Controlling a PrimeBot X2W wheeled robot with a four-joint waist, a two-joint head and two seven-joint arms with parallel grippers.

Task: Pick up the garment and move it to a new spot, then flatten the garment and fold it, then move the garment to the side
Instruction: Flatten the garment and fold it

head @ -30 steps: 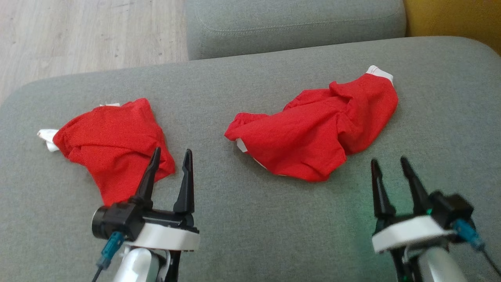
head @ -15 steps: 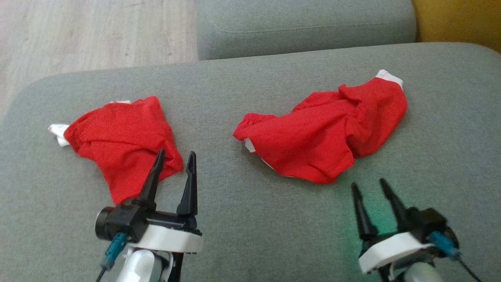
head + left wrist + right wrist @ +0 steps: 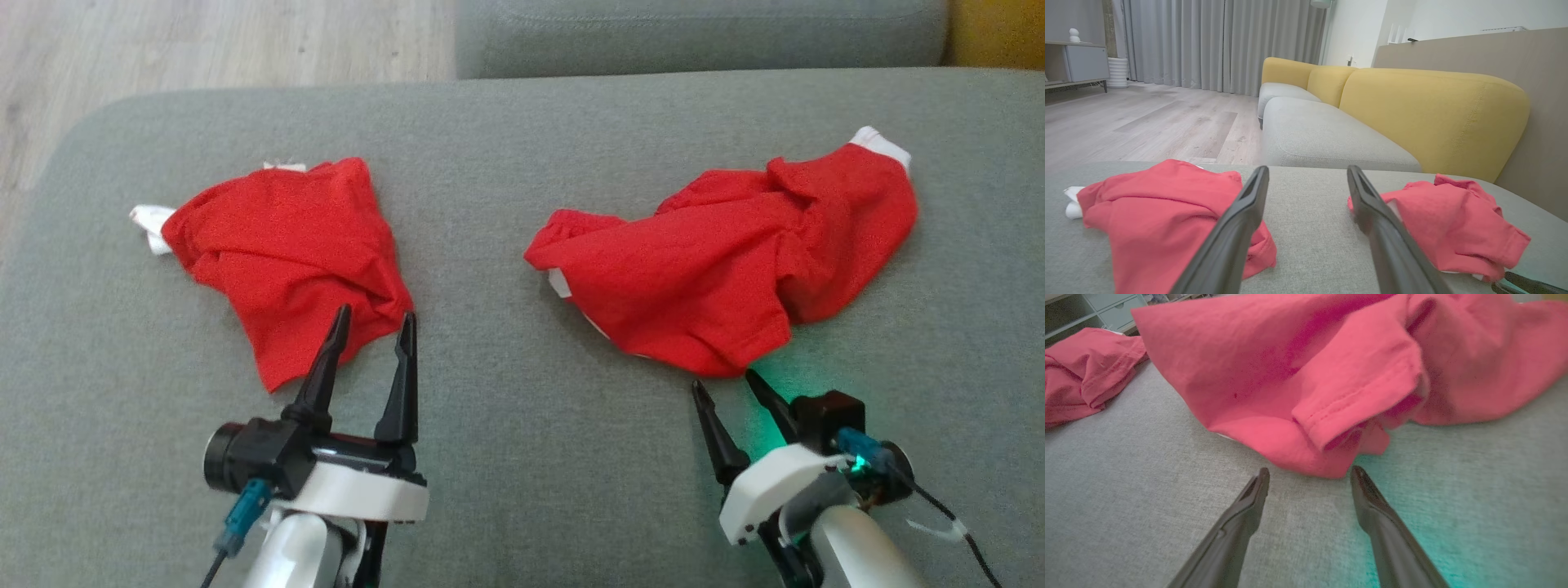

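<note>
Two crumpled red garments lie on the grey sofa seat (image 3: 490, 425). The left red garment (image 3: 294, 245) has a white edge at its far left; my left gripper (image 3: 374, 314) hovers open at its near right corner, holding nothing. The right red garment (image 3: 735, 261) is bunched, with a white collar at its far right. My right gripper (image 3: 725, 379) stands open just short of its near hem, fingers apart. In the right wrist view, the right gripper (image 3: 1309, 472) is almost at a folded hem of the right garment (image 3: 1355, 392). The left wrist view shows the left gripper (image 3: 1306, 169) between both garments.
A second grey seat cushion (image 3: 702, 37) lies beyond the seat, with wooden floor (image 3: 204, 41) at the upper left. Yellow backrests (image 3: 1429, 110) stand to the right. Green light glows on the fabric by the right gripper.
The head camera has shifted, moving the whole scene. My right gripper has dropped lower and moved left, closer to the right garment's near hem. The left gripper has kept its place.
</note>
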